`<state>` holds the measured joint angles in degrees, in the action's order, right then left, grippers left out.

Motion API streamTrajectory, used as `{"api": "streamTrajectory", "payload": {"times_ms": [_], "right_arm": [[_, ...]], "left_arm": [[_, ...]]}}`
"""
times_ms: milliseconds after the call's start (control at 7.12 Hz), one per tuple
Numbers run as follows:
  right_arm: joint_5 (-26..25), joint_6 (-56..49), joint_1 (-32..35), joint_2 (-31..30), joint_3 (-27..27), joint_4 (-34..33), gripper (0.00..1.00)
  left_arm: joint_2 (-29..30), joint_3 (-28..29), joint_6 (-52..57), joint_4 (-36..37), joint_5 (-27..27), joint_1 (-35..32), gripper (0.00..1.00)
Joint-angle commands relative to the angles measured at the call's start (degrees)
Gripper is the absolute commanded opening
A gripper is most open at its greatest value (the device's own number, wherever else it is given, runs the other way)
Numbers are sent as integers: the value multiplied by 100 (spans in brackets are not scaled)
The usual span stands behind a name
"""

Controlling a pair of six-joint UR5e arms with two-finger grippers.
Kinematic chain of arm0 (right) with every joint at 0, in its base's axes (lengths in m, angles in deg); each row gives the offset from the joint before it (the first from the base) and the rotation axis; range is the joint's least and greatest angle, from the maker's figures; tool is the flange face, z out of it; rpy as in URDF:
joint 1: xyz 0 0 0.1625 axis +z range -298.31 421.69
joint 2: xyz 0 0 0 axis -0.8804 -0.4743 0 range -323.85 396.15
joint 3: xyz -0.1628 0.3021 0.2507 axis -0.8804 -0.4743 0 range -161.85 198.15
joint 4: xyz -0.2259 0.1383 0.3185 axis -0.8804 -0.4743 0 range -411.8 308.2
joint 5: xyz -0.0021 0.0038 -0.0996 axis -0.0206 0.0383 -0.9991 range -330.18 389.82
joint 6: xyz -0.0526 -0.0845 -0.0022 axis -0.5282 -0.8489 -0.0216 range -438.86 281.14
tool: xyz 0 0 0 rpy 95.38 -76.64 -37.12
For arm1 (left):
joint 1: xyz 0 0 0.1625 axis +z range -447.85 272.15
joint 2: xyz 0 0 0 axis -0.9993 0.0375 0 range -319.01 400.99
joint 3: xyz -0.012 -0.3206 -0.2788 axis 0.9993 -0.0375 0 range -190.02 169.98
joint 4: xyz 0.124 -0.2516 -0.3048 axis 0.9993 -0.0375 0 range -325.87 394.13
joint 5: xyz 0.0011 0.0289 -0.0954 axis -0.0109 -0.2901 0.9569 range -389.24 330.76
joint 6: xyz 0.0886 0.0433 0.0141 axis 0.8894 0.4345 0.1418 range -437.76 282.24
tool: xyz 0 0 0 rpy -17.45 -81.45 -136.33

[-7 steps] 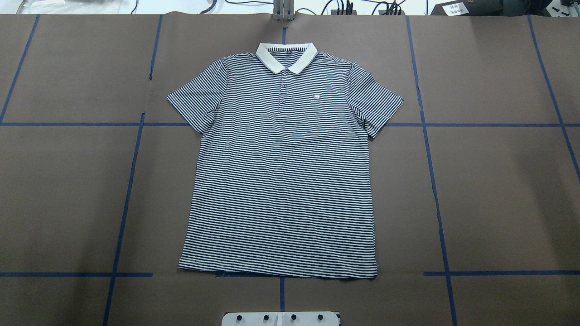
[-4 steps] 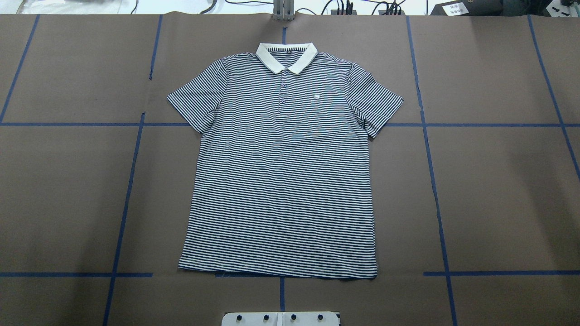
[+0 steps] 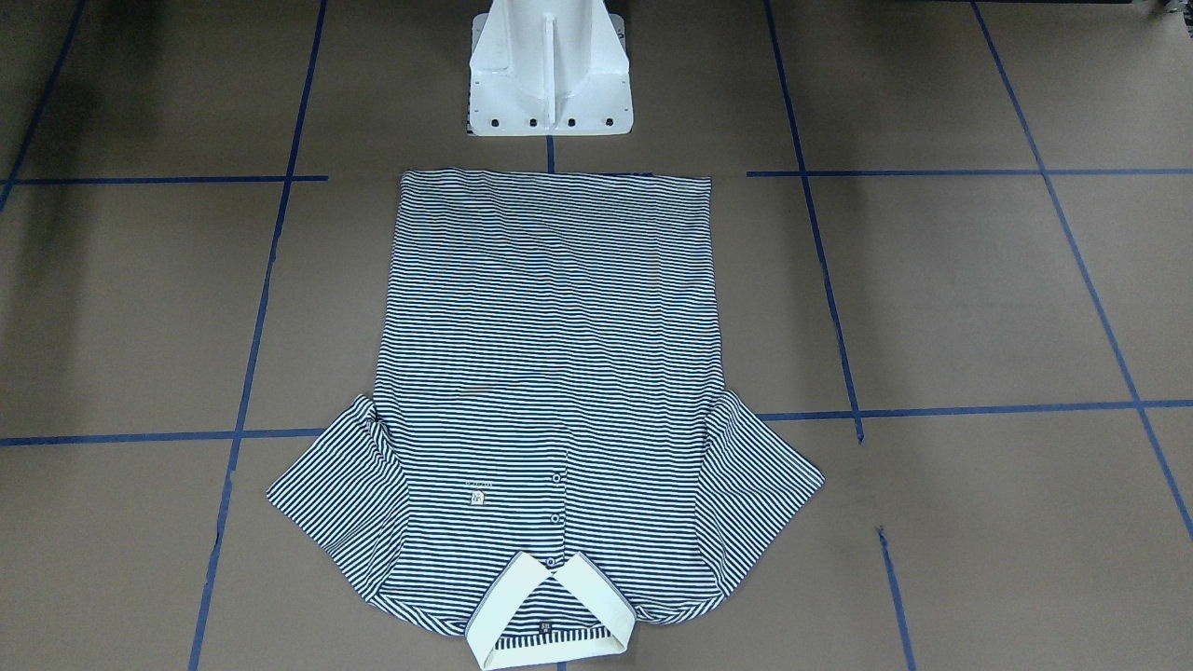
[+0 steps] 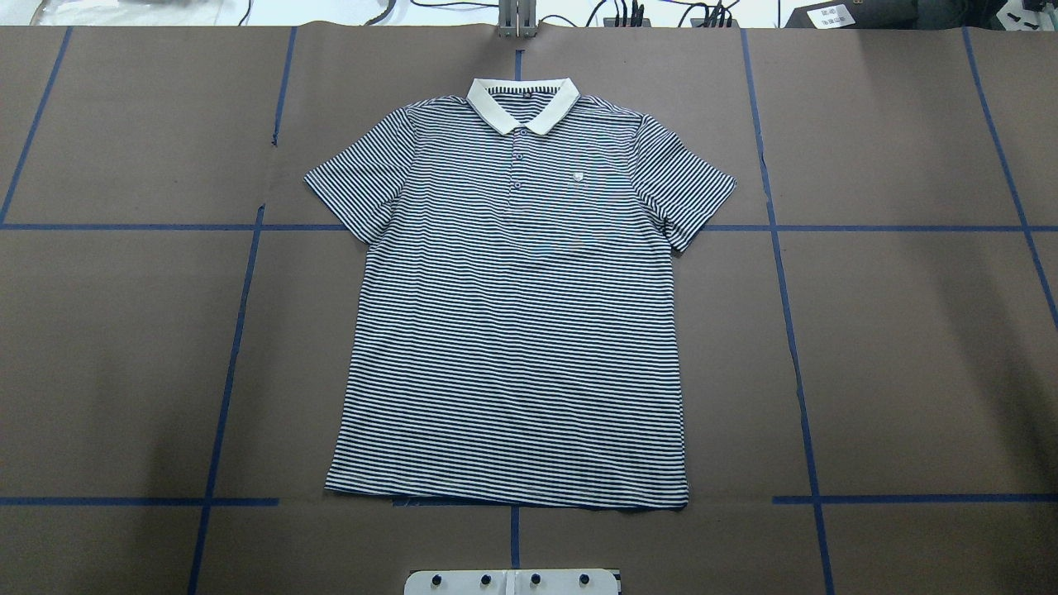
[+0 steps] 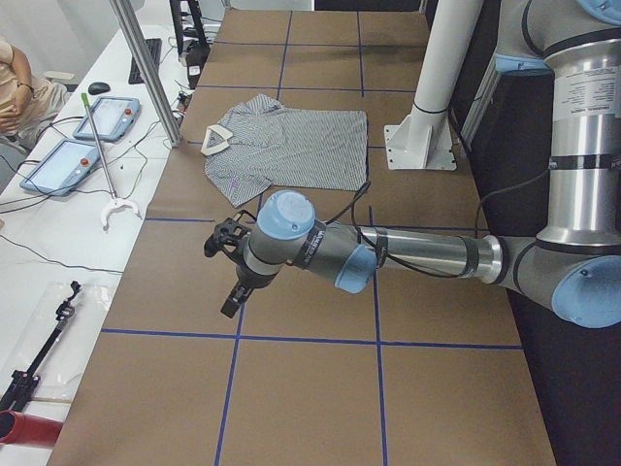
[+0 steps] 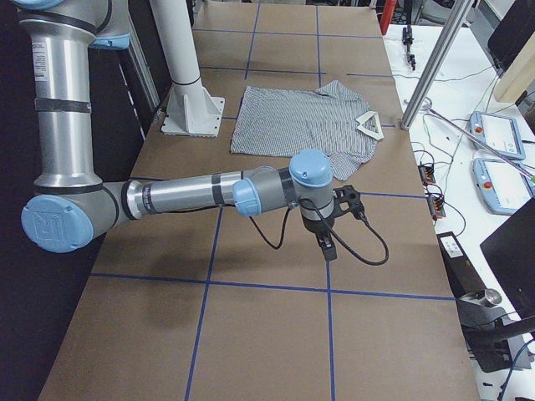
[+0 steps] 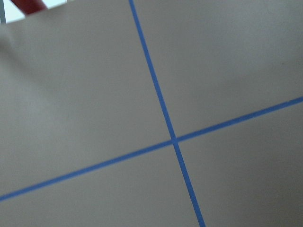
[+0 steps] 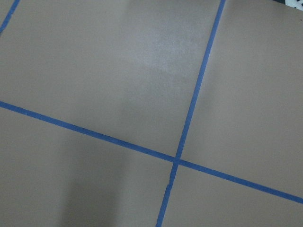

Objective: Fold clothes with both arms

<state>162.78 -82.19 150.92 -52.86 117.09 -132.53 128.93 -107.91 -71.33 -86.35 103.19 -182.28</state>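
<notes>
Shirt (image 4: 512,314), navy-and-white striped polo: flat mid brown desk (image 4: 909,347), collar toward far edge, staged for folding. Black left gripper (image 5: 231,301), right gripper (image 6: 328,246): clear, toward end edges; jaw gap: cannot tell.

Left arm (image 5: 427,254): silver-grey tubular links, light blue rounded joint caps, narrow black rings at the link seams. A printed label (image 5: 594,92) sits on the thick upper tube; its text is too small to read. A thin black forearm cable (image 5: 367,194) arcs clear of the tube near the wrist. Right arm (image 6: 184,196): identical finish, with a maker's mark embossed on the large blue elbow cap. A black wrist cable (image 6: 386,249) hangs from it in a loose loop. Left gripper (image 5: 230,306) and right gripper (image 6: 328,251) are black; whether the jaws are open or closed cannot be told. Pedestal (image 3: 550,65): white, tapered, with a central rib and a flange carrying a row of dark bolt heads (image 3: 550,122).
</notes>
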Motion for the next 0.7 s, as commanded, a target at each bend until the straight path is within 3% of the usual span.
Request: {"api": "streamTrajectory", "payload": {"times_ms": [0,140,421,561], "right_arm": [[354,455,-2,426,-182,66,100],[336,639,-185,724,-252,66,100],[258,2425,-991,1408,-288,100,100],[5,3399,-1413,1647,-462,605,97]], "left_arm": [[495,445,-864,-949,298,30,100],[644,446,-1149,-968,353,65,100],[672,454,-1328,-1467,380,556,100],[672,455,-1336,-1469,371,844,100]]}}
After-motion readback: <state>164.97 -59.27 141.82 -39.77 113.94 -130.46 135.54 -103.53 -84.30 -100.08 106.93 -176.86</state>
